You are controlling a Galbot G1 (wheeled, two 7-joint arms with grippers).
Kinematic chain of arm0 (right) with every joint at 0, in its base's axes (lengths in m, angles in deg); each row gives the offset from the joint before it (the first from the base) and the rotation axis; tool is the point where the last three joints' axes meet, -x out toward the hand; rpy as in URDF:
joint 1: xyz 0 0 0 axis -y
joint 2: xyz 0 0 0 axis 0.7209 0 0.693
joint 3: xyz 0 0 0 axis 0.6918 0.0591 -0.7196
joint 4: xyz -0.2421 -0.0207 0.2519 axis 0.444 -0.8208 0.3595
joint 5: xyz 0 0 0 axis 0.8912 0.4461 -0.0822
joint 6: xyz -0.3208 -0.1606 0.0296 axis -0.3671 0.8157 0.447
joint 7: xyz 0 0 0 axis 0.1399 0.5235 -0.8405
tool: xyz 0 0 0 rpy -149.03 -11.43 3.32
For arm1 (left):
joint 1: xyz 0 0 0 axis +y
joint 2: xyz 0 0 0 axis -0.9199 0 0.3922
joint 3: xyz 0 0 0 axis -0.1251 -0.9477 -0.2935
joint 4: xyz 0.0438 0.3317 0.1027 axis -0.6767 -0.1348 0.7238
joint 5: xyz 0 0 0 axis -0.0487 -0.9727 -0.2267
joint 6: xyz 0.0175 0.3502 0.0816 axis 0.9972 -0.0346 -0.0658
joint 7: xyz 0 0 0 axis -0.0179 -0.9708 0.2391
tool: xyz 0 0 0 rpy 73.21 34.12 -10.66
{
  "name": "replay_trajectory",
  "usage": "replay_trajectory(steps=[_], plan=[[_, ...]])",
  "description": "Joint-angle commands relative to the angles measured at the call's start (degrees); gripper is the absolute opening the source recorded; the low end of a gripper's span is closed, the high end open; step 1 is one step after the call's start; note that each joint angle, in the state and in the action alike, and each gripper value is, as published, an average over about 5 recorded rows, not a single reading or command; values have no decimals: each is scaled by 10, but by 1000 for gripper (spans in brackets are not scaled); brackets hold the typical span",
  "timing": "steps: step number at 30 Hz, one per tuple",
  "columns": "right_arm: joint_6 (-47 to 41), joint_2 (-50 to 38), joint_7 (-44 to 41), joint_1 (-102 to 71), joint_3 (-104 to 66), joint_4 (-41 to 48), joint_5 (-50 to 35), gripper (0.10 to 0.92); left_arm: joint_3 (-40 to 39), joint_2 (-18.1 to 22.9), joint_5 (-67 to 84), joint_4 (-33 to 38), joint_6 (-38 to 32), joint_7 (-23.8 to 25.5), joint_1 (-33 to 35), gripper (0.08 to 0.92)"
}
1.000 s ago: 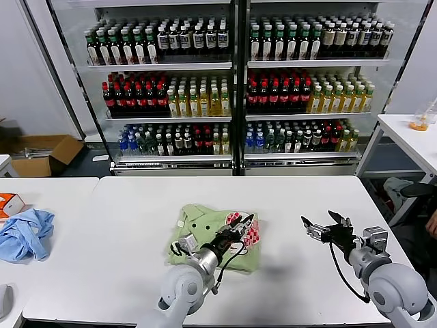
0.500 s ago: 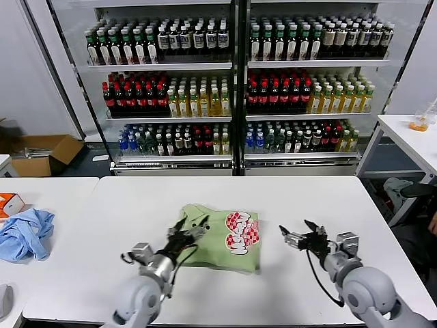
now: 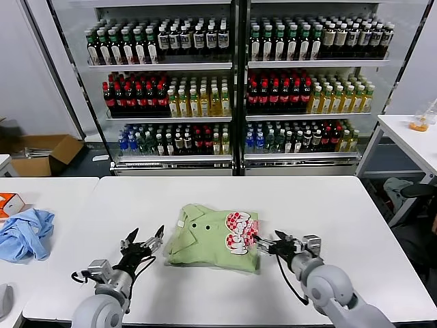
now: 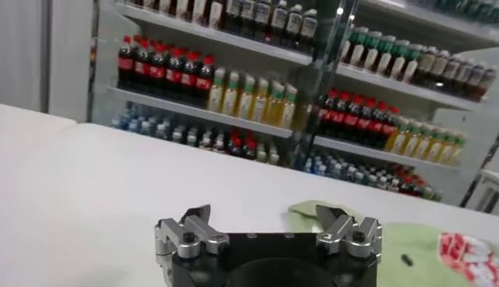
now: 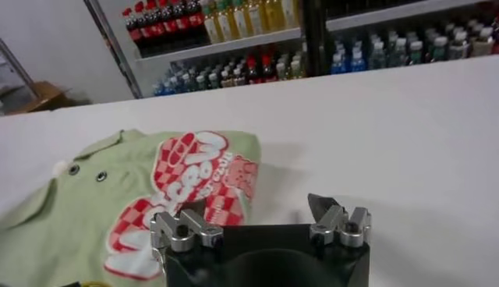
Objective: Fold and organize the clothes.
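One light green polo shirt [image 3: 213,238] lies folded into a compact rectangle near the middle of my white table [image 3: 321,205], its buttoned collar toward my left and its red-and-white checkered print [image 3: 240,233] toward my right. My right gripper [image 3: 268,244] sits at the shirt's right edge, right next to the print, with its fingers spread apart and holding nothing; whether a fingertip touches the cloth I cannot tell. From my right wrist camera the shirt [image 5: 132,199] covers the left part of the near table just past those spread fingers [image 5: 182,229], buttons and print both plain to see. My left gripper [image 3: 142,243] hovers over bare table just off the shirt's left edge (close, but apart from it), its fingers also splayed wide and empty. My left wrist camera shows the two finger mounts [image 4: 189,231] well apart, with a corner of the green shirt [image 4: 405,251] beyond. Far off on my left lies a crumpled light blue garment [image 3: 25,234] beside an orange box [image 3: 9,203]. Behind the table stand glass-fronted coolers [image 3: 232,82] full of bottles.
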Motion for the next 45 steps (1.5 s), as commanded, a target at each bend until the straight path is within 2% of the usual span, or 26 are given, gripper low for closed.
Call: replay_trajectory(steps=[1, 5, 14, 24, 28, 33, 37, 40, 45], plan=[[3, 76, 9, 101, 63, 96, -32, 823, 37, -19, -15, 11, -6, -4, 38, 823], [6, 87, 12, 113, 63, 118, -43, 779, 39, -21, -12, 11, -6, -4, 39, 823], [16, 87, 11, 135, 68, 153, -36, 525, 35, -22, -8, 5, -6, -4, 33, 823], [33, 65, -4, 168, 69, 205, 65, 231, 27, -24, -6, -3, -5, -4, 20, 823], [38, 51, -25, 173, 52, 216, 109, 144, 23, -27, -6, -4, -6, -4, 18, 823], [53, 41, -66, 170, 38, 213, 189, 133, 13, -29, -8, -5, -6, -4, 12, 823], [126, 29, -75, 138, 25, 183, 241, 145, 9, -30, -16, -3, -9, -5, 7, 823], [191, 23, -59, 101, 7, 152, 265, 207, 6, -35, -24, 0, -15, -6, 6, 823], [258, 13, -46, 23, -32, 95, 295, 353, 4, -43, -29, 8, -19, -6, 8, 823]])
